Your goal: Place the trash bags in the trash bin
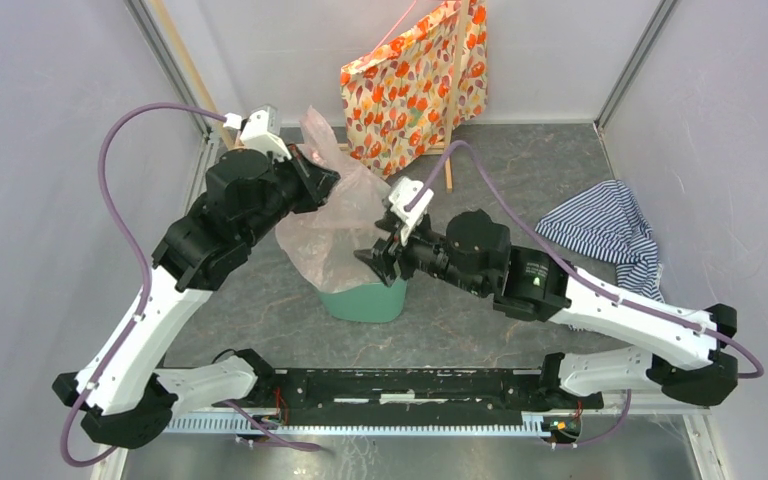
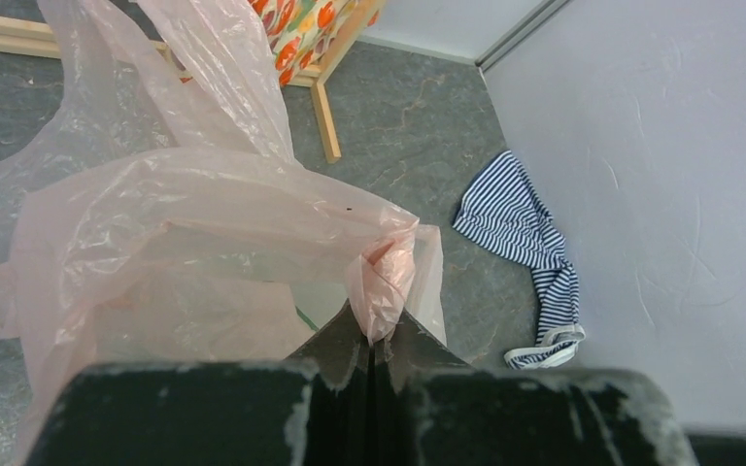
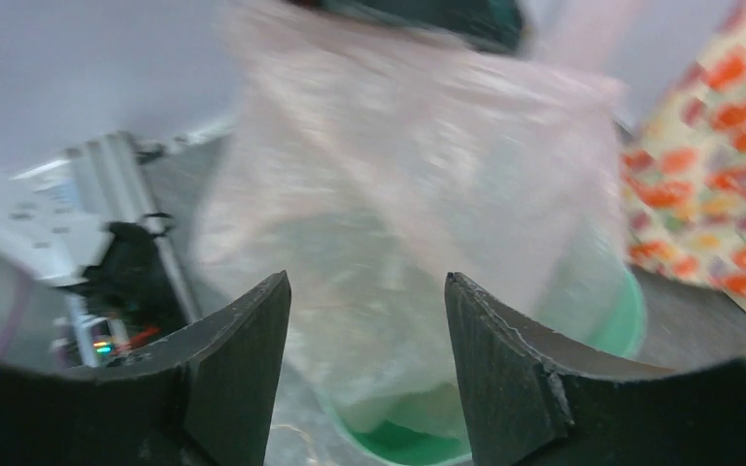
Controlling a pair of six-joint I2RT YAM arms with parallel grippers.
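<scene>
A translucent pink trash bag (image 1: 332, 225) hangs with its lower part inside the mint-green trash bin (image 1: 365, 300) at the table's middle. My left gripper (image 1: 328, 180) is shut on the bag's top edge and holds it up above the bin; the pinched fold shows between its fingers in the left wrist view (image 2: 384, 282). My right gripper (image 1: 375, 262) is open at the bin's right rim, beside the bag. In the right wrist view the bag (image 3: 398, 194) hangs in front of the open fingers (image 3: 253, 330) and dips into the bin (image 3: 602, 320).
An orange floral-patterned bag (image 1: 415, 85) leans on a wooden frame (image 1: 449, 165) at the back wall. A blue-and-white striped cloth (image 1: 605, 230) lies at the right, also in the left wrist view (image 2: 529, 243). Grey walls close in on both sides.
</scene>
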